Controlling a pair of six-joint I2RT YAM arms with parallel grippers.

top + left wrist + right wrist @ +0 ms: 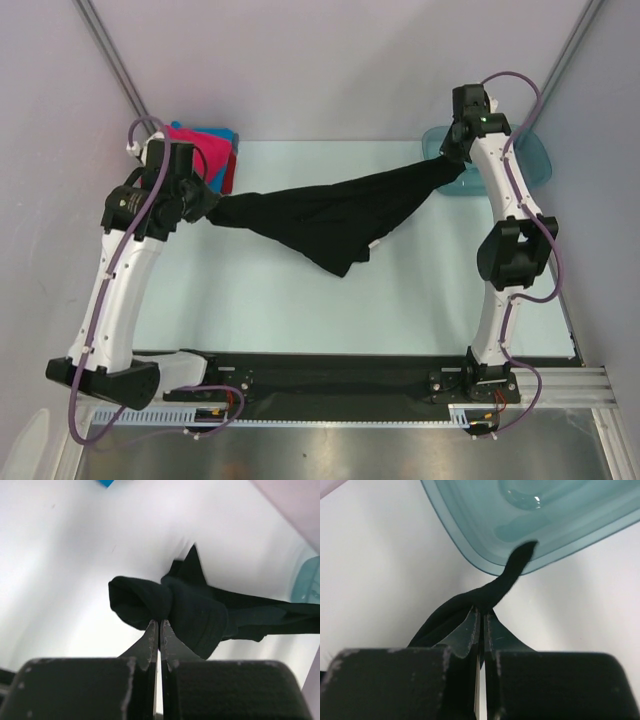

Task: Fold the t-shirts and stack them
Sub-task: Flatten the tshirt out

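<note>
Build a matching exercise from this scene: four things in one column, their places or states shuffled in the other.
Things:
1. black t-shirt
2. teal basin
3. folded shirts
4. left gripper

Places or states:
a. far left corner of the table
b. stretched across the middle
c. shut on bunched cloth
d. far right edge

Pairs: 1-b, 2-d, 3-a, 4-c.
</note>
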